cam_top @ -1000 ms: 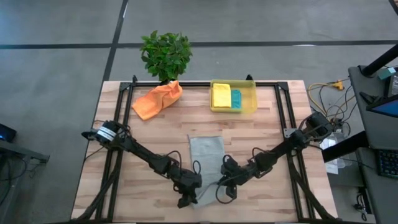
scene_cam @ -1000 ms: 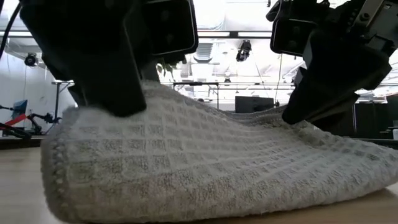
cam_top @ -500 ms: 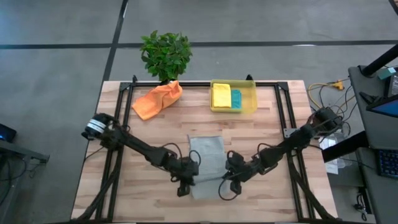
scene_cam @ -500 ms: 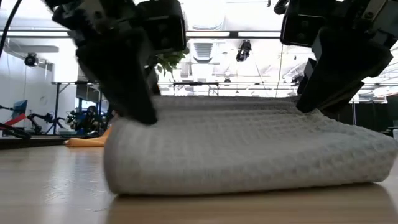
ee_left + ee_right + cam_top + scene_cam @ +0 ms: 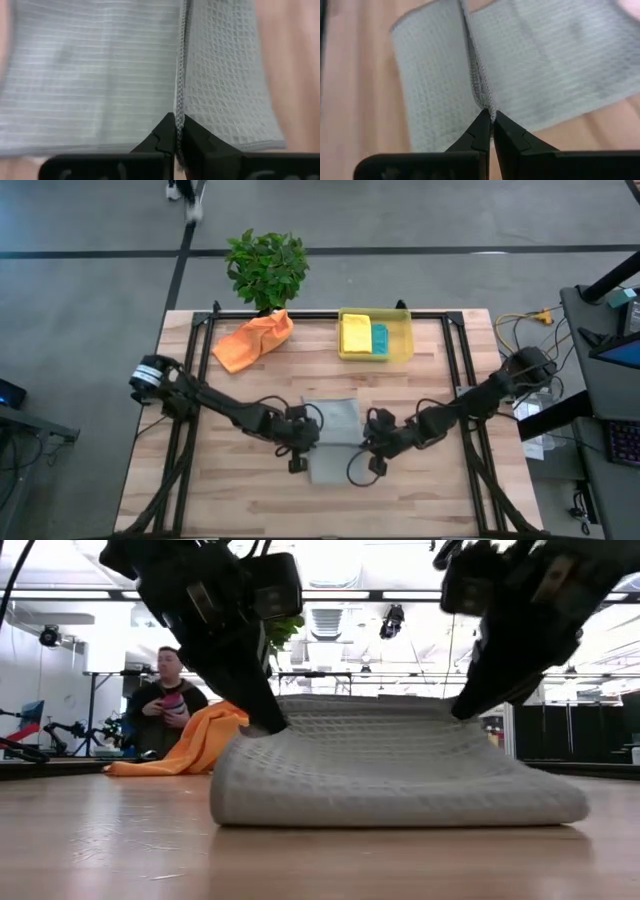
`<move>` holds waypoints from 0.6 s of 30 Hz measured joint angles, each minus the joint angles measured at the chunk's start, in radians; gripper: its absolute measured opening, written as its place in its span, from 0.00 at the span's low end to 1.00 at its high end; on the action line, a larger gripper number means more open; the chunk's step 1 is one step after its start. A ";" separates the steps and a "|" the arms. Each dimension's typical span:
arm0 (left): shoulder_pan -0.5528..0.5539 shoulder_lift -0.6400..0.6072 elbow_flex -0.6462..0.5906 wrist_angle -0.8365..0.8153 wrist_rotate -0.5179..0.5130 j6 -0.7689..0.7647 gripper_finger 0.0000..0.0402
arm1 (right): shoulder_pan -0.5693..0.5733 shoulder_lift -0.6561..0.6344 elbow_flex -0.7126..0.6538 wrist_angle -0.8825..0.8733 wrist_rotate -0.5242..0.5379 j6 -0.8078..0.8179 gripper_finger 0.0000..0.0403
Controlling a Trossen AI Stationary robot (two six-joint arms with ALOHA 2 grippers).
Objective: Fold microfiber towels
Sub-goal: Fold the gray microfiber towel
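The jaws of the left gripper are seen pressed together on the beaded hem of the light grey towel, and those of the right gripper are likewise closed on the same hem at the opposite corner. From each pair of jaws the hem runs straight ahead, with waffle-weave cloth spread to both sides; the lifted layer is thus held along one edge, doubled over the layer that lies on the table. The relation on which the coming move appears to depend is that the free far edge of the lower layer lies ahead of both grippers, toward the back of the table, while the held hem spans from side to side between them; both arms are judged about equally near to it. In the high view the towel is shown at mid-table between left gripper and right gripper, with the orange towel near a potted plant and the yellow towel and teal towel lying in the yellow bin. Only the low view reveals the rounded fold resting on the wood and the upper body of a person standing beyond the table; only the wrist views reveal the pinch itself.
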 joint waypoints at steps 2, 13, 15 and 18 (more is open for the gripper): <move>0.011 -0.007 0.001 -0.016 -0.028 0.025 0.00 | -0.029 -0.002 -0.003 -0.013 -0.003 -0.010 0.03; 0.092 -0.012 -0.002 -0.036 -0.091 0.078 0.00 | -0.177 -0.022 -0.010 -0.047 -0.060 -0.121 0.03; 0.109 -0.015 -0.002 -0.048 -0.097 0.091 0.00 | -0.198 -0.023 -0.011 -0.046 -0.063 -0.140 0.03; 0.129 -0.015 -0.002 -0.054 -0.103 0.120 0.00 | -0.229 -0.025 -0.011 -0.045 -0.084 -0.176 0.03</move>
